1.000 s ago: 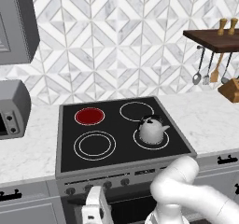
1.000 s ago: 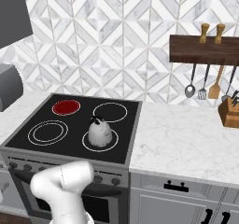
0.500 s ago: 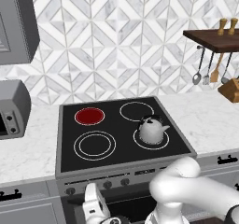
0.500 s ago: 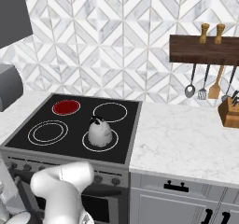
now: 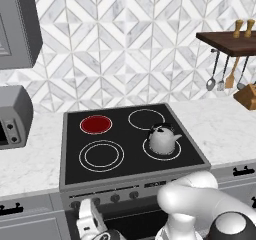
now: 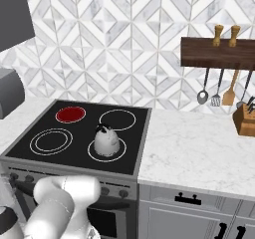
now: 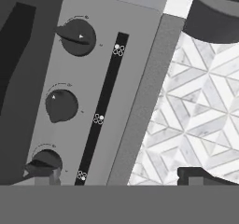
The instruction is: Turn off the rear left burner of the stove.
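Gripper approaching the knob row; rear left burner glowing red.

The rear left burner [image 5: 96, 124] is sitting at 10 o'clock on the stove [image 5: 132, 184] top, diagonally across from the kettle [image 5: 163, 140]. The knobs [image 7: 77, 37] are looking small, rigid and smooth; a pinch across the raised ridge is likely gripping best. The gripper [image 7: 119, 171] is standing wide apart, holding nothing, one fingertip [image 7: 39, 169] lying at 8 o'clock near the lowest knob, contact unclear.

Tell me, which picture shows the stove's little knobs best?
The hand view: three knobs show big and close, with their white marks. The left base view shows them as small dark dots along the stove's front. In the right base view the arm hides some of them.
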Tool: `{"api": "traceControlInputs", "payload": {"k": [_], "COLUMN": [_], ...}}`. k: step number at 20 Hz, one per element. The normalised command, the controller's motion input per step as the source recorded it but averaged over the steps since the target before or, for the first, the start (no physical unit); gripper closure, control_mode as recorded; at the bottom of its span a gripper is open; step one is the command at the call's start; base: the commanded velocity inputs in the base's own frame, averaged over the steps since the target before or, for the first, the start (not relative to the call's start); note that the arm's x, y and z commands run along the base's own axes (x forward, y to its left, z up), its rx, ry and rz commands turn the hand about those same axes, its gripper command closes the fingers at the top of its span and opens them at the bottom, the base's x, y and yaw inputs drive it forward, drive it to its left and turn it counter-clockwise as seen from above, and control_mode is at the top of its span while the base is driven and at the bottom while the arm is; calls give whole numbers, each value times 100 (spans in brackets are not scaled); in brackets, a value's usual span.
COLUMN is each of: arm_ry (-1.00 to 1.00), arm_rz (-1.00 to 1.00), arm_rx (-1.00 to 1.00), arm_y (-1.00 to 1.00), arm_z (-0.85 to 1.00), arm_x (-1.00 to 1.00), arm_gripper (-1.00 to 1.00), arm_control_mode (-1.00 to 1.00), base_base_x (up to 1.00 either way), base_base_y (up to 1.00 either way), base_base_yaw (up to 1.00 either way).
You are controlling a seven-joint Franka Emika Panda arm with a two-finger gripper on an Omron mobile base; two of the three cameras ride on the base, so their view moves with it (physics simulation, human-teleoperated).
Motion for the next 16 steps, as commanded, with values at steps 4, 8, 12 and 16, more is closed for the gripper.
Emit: {"api": "traceControlInputs", "payload": {"k": [4, 8, 12, 16], "arm_ry": [-14, -8, -2, -8], "arm_rz": [0, 0, 0, 0], "arm_rx": [0, 0, 0, 0], "arm_y": [-5, -3, 0, 0], "arm_z": [-59, -25, -3, -19], "arm_x": [-13, 26, 40, 8], "arm_gripper": [-100, -100, -100, -100], "arm_control_mode": [-100, -100, -100, -100], "base_base_x": [0, 0, 0, 0], "base_base_y": [0, 0, 0, 0], "base_base_yaw": [0, 0, 0, 0]}}
